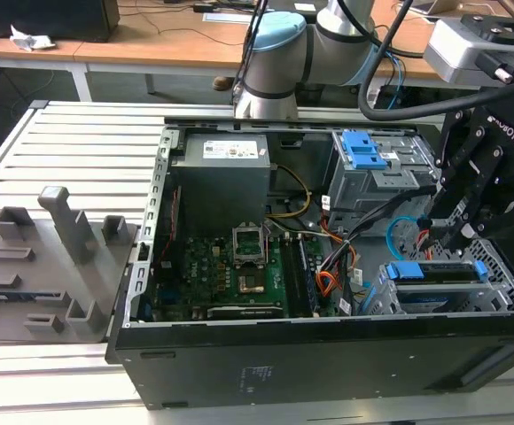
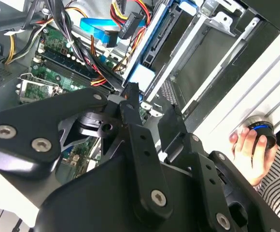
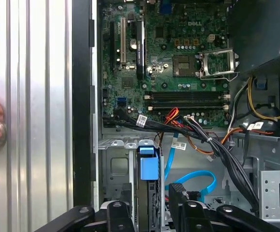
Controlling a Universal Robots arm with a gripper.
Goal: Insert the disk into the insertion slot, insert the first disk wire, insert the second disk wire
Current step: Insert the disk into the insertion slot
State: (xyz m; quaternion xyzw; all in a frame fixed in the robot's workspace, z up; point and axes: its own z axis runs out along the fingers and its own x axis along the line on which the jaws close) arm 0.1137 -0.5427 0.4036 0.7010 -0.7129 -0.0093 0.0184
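The disk (image 1: 430, 273) in its bright blue caddy lies inside the insertion slot (image 1: 496, 299), the low silver cage at the case's front corner on the exterior view's right. My black gripper (image 1: 447, 232) hovers just above the disk's inner end. In the first wrist view the gripper (image 3: 153, 210) is open, its fingers either side of the disk (image 3: 148, 169). The first disk wire's black plug (image 3: 177, 192) lies loose beside the disk. The second disk wire (image 3: 200, 180) curls in a light blue loop next to it. In the second wrist view the gripper (image 2: 152, 108) holds nothing.
A taller grey cage with blue latches (image 1: 372, 159) stands behind the slot. The power supply (image 1: 221, 173) and motherboard (image 1: 230, 266) fill the case's left half in the exterior view. A grey fixture (image 1: 53, 257) sits on the table at the exterior view's left. A person's hand (image 2: 248, 145) rests on a button.
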